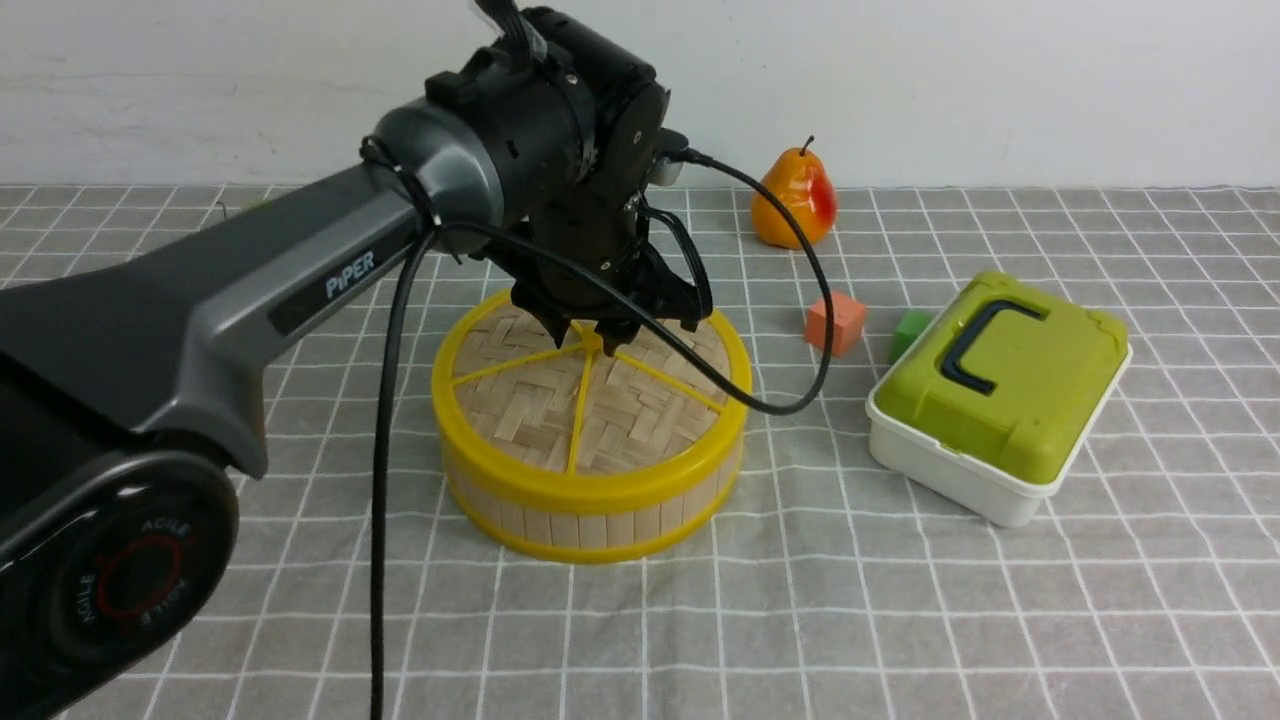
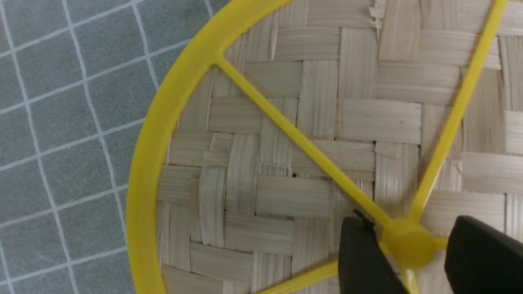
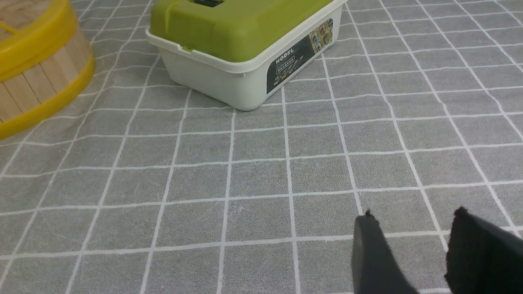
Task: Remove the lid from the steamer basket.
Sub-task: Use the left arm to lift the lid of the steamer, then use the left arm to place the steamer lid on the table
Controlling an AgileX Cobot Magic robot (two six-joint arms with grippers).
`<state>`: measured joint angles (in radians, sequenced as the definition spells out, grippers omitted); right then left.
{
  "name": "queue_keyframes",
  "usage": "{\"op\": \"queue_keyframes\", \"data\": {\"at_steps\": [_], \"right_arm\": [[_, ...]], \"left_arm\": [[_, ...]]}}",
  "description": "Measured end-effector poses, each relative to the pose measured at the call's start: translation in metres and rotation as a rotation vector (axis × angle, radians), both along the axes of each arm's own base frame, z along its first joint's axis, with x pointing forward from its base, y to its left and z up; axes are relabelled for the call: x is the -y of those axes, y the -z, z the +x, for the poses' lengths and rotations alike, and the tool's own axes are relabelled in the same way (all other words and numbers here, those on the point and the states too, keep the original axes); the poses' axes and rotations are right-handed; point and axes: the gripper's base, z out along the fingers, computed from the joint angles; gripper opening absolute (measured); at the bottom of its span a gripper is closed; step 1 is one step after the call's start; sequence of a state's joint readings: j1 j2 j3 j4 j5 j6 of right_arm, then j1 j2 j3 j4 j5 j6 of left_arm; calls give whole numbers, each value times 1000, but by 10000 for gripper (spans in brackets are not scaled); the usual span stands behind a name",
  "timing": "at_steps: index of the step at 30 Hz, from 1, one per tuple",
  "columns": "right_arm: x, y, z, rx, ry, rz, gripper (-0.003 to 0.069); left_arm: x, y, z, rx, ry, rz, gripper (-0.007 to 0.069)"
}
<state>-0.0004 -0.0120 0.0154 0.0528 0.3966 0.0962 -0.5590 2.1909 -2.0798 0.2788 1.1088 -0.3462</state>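
The lid [image 1: 560, 400], woven bamboo with a yellow rim and spokes, lies flat on the steamer basket [image 1: 590, 520] at the middle of the checked cloth. My left gripper [image 1: 600, 335] points down onto the lid's centre. In the left wrist view its black fingers [image 2: 363, 253] stand on either side of the yellow knob [image 2: 408, 243], one close against it, the other with a small gap; the left gripper [image 2: 410, 228] is open. My right gripper [image 3: 412, 216] hovers low over bare cloth, open and empty, to the right of the basket [image 3: 36, 85].
A white box with a green lid [image 1: 1000, 380] stands right of the basket. Behind it are an orange cube [image 1: 835, 322], a green cube [image 1: 908, 332] and a pear [image 1: 795, 200] near the wall. The left arm's cable [image 1: 800, 300] loops over the basket's right side.
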Motion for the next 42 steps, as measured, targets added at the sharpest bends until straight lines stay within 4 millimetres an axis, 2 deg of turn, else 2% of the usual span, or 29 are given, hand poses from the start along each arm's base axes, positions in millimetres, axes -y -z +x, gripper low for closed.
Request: {"op": "queue_keyframes", "data": {"at_steps": [5,9,17,20,24,25,26,29,31,33,34,36,39,40,42], "right_arm": [[0,0,0,0,0,0,242],[0,0,0,0,0,0,242],[0,0,0,0,0,0,242],[0,0,0,0,0,0,242],[0,0,0,0,0,0,242],[0,0,0,0,0,0,242],[0,0,0,0,0,0,242],[0,0,0,0,0,0,242],[0,0,0,0,0,0,242],[0,0,0,0,0,0,242],[0,0,0,0,0,0,242],[0,0,0,0,0,0,242],[0,0,0,0,0,0,242],[0,0,0,0,0,0,242],[0,0,0,0,0,0,242]], "left_arm": [[2,5,2,3,-41,-15,213],[2,6,3,3,-58,-22,113],[1,-5,-1,14,-75,-53,110],[-4,-29,-8,60,-75,-72,110],[-21,-89,-29,177,-78,-119,110],[-22,-93,-31,183,-79,-121,110],[-35,-125,-46,249,-86,-134,110],[-61,-173,-71,373,-113,-122,110],[-87,-200,-84,451,-162,-101,110],[-115,-217,-93,490,-232,-70,110],[-118,-218,-94,488,-243,-65,110],[-157,-225,-100,477,-357,-33,110],[-193,-208,-94,412,-459,-2,110],[-195,-208,-94,411,-464,-5,110],[-214,-169,-80,306,-503,-12,110]]}}
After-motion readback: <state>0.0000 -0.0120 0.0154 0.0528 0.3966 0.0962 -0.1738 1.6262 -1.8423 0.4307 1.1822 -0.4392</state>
